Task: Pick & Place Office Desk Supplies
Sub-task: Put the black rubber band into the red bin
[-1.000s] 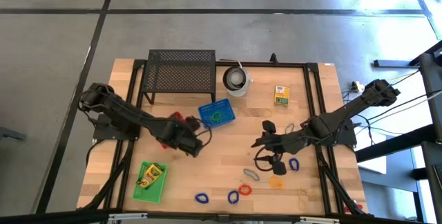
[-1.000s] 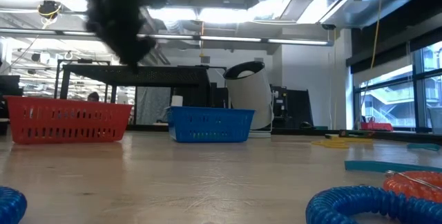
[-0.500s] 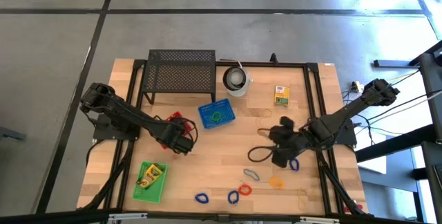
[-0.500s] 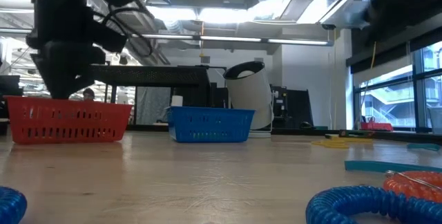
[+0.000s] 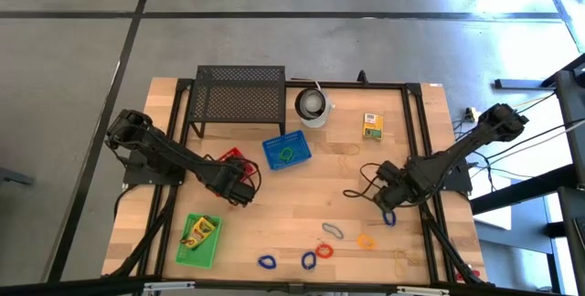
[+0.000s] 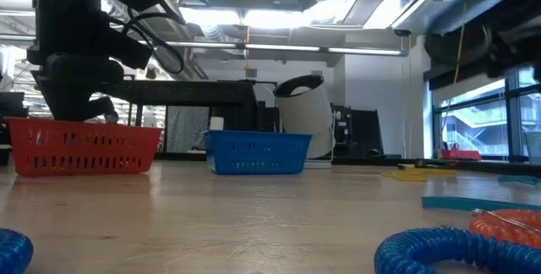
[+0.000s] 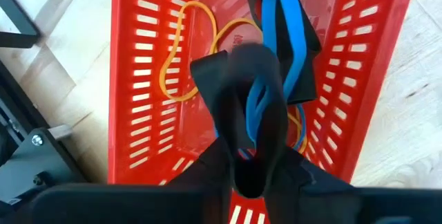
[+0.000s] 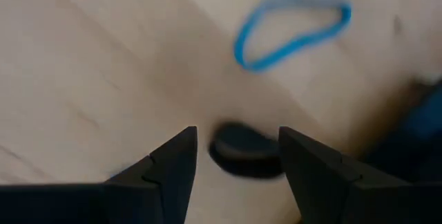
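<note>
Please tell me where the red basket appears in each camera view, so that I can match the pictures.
High view: red basket left of centre, mostly hidden under the left gripper.
Low view: red basket at far left, on the table.
Left wrist view: red basket fills the picture, with yellow loops and a blue loop inside.
Right wrist view: not in it.
Shared landmark: the blue basket beside it.

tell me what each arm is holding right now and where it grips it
The left gripper, over the red basket, has nothing between its jaws: the blue loop lies in the basket. The right gripper holds nothing: its jaws stand open above the table.
</note>
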Available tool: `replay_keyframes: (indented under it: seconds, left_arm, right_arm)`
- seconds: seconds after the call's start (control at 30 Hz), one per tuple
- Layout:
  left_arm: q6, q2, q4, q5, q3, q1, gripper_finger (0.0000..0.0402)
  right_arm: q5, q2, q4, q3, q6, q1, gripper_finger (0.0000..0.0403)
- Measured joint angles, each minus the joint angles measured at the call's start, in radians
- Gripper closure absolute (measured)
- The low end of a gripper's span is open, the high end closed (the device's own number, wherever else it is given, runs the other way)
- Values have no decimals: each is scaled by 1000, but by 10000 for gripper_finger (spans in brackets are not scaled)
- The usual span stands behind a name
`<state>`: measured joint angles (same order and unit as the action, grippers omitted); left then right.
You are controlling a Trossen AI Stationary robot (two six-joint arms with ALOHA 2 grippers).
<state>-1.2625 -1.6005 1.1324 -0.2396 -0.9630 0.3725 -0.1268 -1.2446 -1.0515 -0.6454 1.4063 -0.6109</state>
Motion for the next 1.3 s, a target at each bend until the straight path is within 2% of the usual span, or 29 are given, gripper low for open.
replay_keyframes:
  seconds: [0.1, 0.2, 0.47, 0.83, 0.97, 1.13, 1.3]
  left_arm:
    - [0, 0, 0, 4, 0, 0, 320]
    - [0, 0, 1, 5, -3, 0, 297]
    - [36, 0, 44, 6, -69, 0, 251]
    - [37, 0, 205, -7, -192, 0, 246]
    - [30, 0, 252, -46, -238, 6, 249]
    - [27, 0, 268, -99, -290, 24, 249]
    - [27, 0, 267, -152, -340, 54, 249]
  right_arm:
    - [83, 0, 2, 25, -5, 0, 197]
    - [117, 0, 7, 26, -54, 0, 197]
    - [98, 0, 17, 36, -216, 0, 197]
    - [147, 0, 158, 132, -248, 0, 197]
    - [150, 4, 199, 165, -241, 0, 198]
    - [158, 4, 203, 168, -237, 1, 222]
    - [165, 3, 206, 168, -237, 1, 279]
